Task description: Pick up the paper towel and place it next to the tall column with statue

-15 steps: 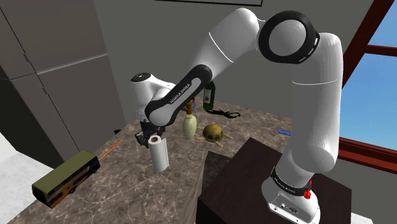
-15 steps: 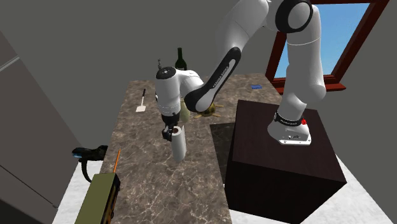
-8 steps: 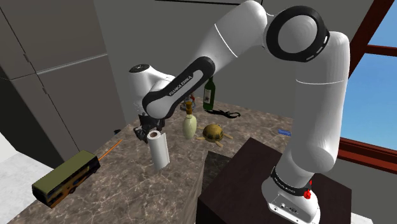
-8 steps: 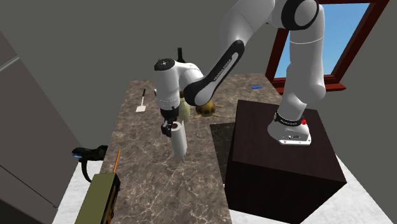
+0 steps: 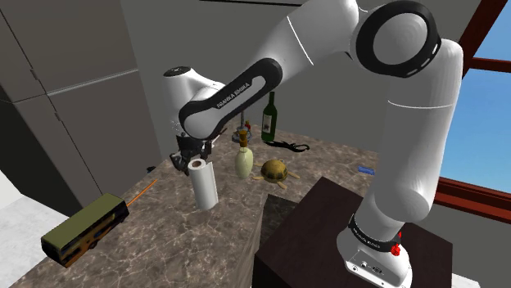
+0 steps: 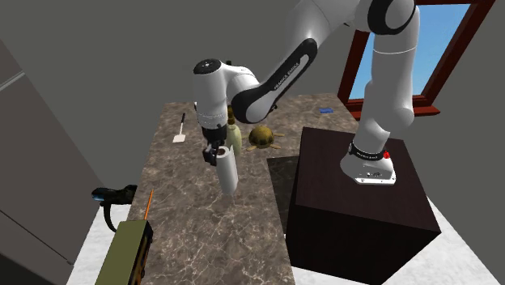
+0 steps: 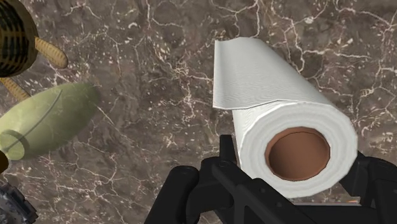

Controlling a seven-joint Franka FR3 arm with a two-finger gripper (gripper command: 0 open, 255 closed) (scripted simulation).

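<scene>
The gripper (image 5: 193, 160) has its fingers clamped on the top end of the paper towel (image 5: 204, 185). The roll hangs tilted over the counter (image 5: 164, 237), near the pale vase. In the second exterior view the arm hides the column's top, and in the wrist view the turtle (image 7: 13, 32) is cut off at the edge.

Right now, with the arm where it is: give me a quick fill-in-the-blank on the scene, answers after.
1. The gripper holds the paper towel ______ the counter, not touching it.
2. The paper towel's core is ______.
3. The bottle at the counter's far end is ______.
4. The figure beside the pale vase is a ______.

Missing words: above; brown; green; turtle.
</scene>
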